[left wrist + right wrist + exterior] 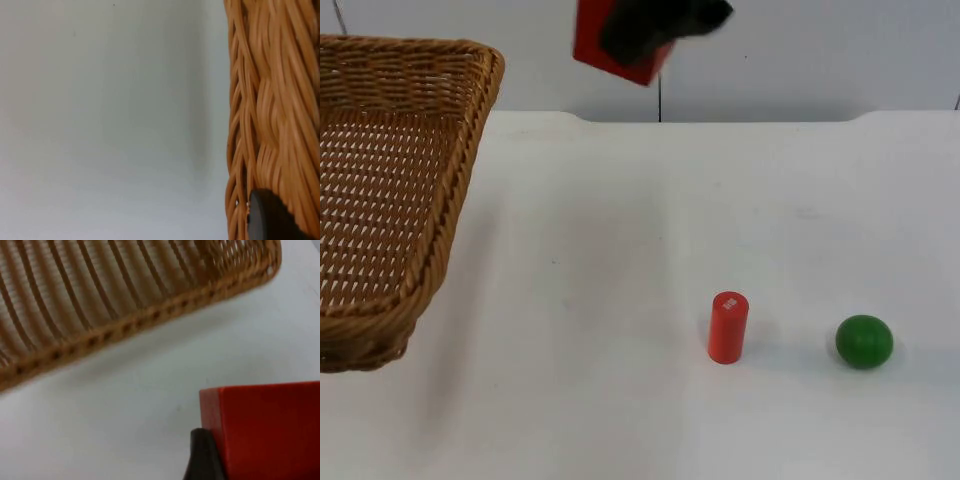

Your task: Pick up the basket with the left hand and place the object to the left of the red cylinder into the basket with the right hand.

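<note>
The wicker basket [390,200] hangs at the far left, lifted off the table with its shadow beneath it. A black fingertip [265,220] of my left gripper presses against the basket's woven rim [270,100], shut on it. My right gripper [642,40] is high at the back centre, shut on a red block [605,45]. In the right wrist view the red block [270,430] sits beside a black fingertip [202,457], and the basket [125,300] lies beyond it. The red cylinder [728,327] stands upright on the table, right of centre.
A green ball [864,341] rests to the right of the red cylinder. The white table [620,250] ends at the grey partition wall [820,50] behind.
</note>
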### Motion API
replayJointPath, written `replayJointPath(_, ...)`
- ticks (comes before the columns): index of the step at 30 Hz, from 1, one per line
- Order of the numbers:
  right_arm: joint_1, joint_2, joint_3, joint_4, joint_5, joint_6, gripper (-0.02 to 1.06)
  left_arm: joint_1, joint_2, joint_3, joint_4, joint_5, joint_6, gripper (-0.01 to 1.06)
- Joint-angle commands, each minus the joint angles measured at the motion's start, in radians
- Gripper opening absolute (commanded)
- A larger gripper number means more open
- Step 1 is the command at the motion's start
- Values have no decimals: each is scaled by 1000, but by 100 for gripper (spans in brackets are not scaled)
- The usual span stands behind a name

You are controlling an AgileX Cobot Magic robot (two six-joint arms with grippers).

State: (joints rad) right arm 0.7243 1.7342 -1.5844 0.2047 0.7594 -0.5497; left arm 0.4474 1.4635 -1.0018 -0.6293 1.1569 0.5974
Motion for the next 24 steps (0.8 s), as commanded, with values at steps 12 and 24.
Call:
replayJointPath(12, 82, 325, -511, 213, 141, 0, 0, 3, -12, 0, -60, 7, 4, 0)
replayJointPath(24, 159, 569, -668, 178, 103, 0, 4, 3, -12, 0, -62, 13, 4, 0)
